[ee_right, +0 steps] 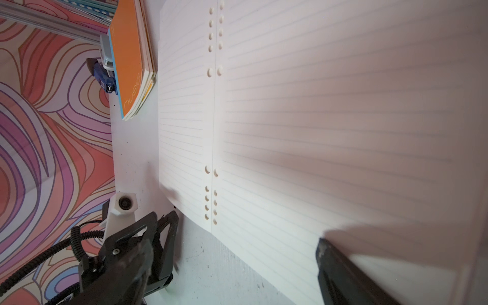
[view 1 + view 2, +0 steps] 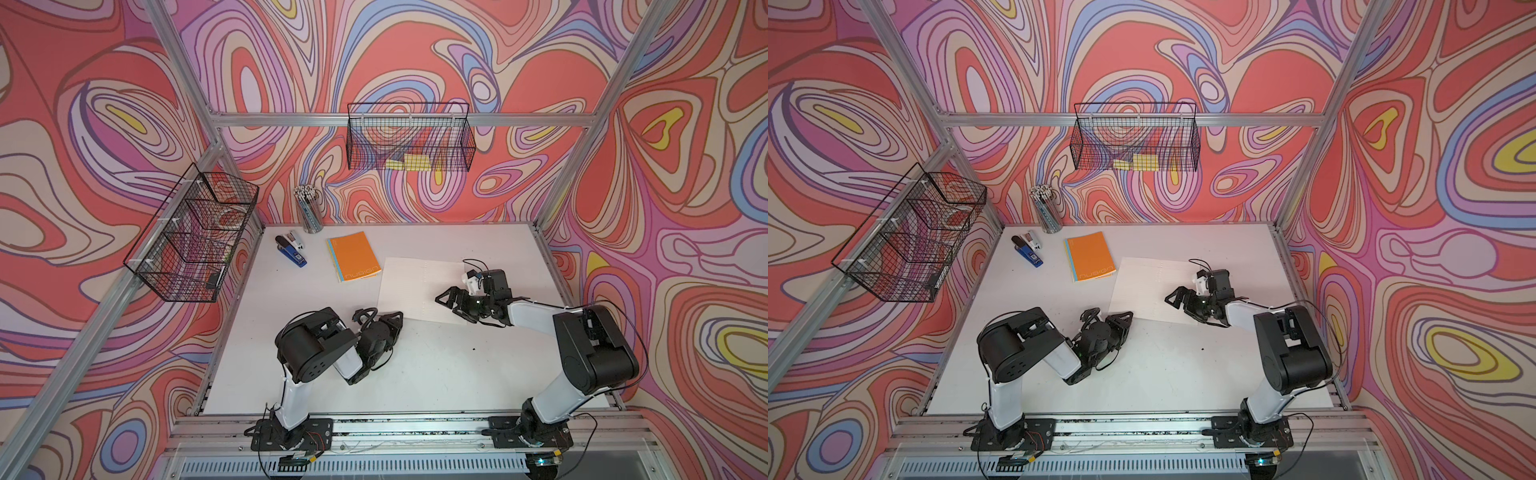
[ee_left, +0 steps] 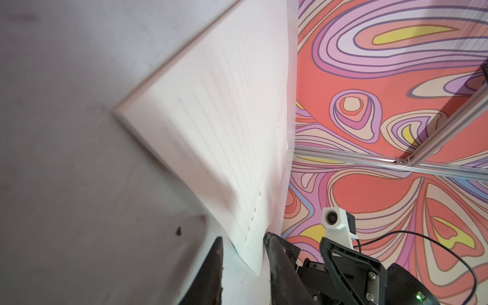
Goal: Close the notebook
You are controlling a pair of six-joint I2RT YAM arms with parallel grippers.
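The notebook (image 2: 409, 286) lies open and flat on the white table, lined pages up, right of centre in both top views. My left gripper (image 2: 398, 316) sits low at its near left corner. In the left wrist view that gripper (image 3: 243, 237) is partly open and closing, and the page corner (image 3: 253, 261) lies in the gap between the two black fingers without touching them. My right gripper (image 2: 441, 297) hovers over the notebook's middle, near the hole-punched spine (image 1: 214, 132). It is open wide, with one finger (image 1: 340, 266) above the right page (image 1: 330, 118) and nothing held.
A stack of closed orange notebooks (image 2: 354, 256) lies just left of the open one. A blue stapler (image 2: 291, 250) and a pencil cup (image 2: 309, 210) stand at the back left. Wire baskets hang on the back wall (image 2: 409, 139) and the left wall (image 2: 195, 237).
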